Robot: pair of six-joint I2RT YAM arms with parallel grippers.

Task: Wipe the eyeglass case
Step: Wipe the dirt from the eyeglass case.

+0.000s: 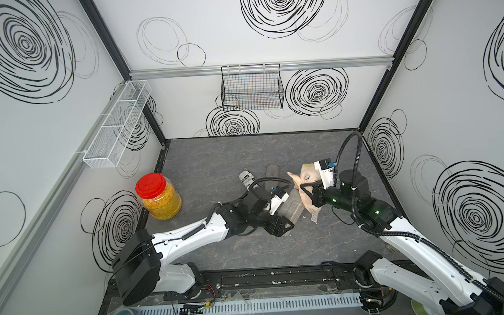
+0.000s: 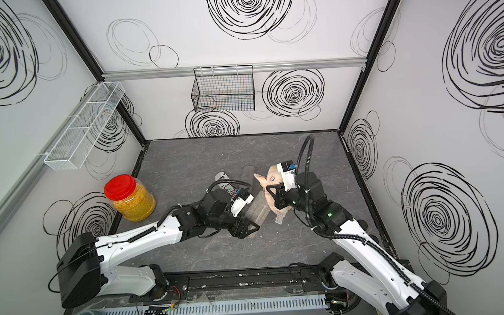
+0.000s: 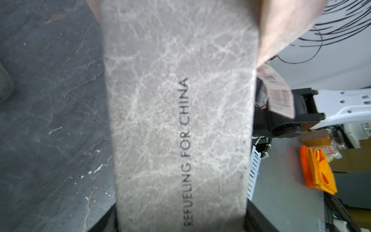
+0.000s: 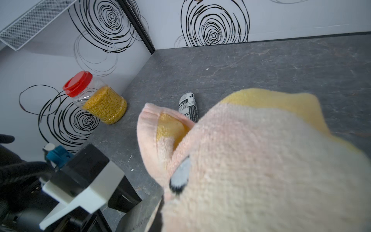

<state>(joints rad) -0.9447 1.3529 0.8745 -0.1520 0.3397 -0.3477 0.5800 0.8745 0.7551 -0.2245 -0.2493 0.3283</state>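
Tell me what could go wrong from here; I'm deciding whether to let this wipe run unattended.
1. The left gripper holds the eyeglass case by one end only; a push from the cloth could lever it loose.
2. The right gripper sits very close to the left arm's wrist, so the arms might bump.
3. The cloth's hanging tag may snag on the case's edge.
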